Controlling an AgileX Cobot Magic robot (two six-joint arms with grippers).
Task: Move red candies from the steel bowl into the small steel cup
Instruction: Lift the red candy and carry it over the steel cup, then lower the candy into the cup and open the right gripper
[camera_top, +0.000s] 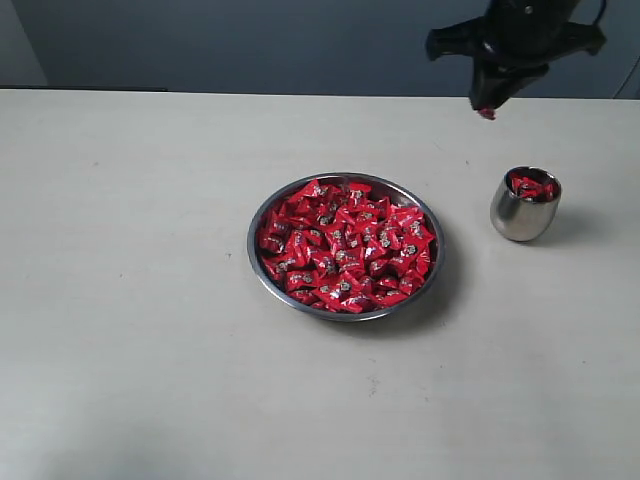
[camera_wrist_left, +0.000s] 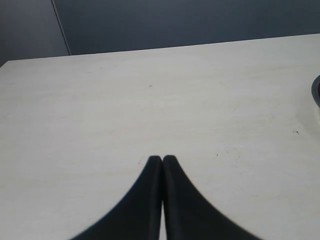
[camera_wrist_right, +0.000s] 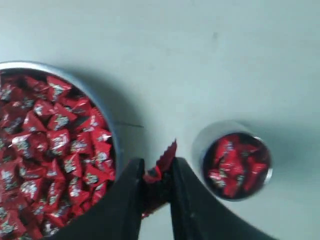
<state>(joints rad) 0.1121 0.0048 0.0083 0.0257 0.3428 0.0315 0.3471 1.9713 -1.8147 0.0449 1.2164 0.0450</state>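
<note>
The steel bowl (camera_top: 432, 255) (camera_wrist_right: 111, 127) sits mid-table, heaped with red candies (camera_top: 345, 245) (camera_wrist_right: 50, 150). To its right stands the small steel cup (camera_top: 520, 220) (camera_wrist_right: 200, 145), with several red candies (camera_top: 530, 186) (camera_wrist_right: 237, 165) inside. My right gripper (camera_top: 487, 108) (camera_wrist_right: 158, 170) hangs high above the table, behind the cup and a little left of it, shut on one red candy (camera_wrist_right: 164, 161) whose wrapper tip sticks out past the fingertips. My left gripper (camera_wrist_left: 162, 159) is shut and empty over bare table; it is out of the exterior view.
The pale tabletop (camera_top: 130, 300) spreads wide around the bowl and cup. A dark wall (camera_top: 250, 40) runs behind the table's far edge. The bowl's rim (camera_wrist_left: 317, 92) just shows at the edge of the left wrist view.
</note>
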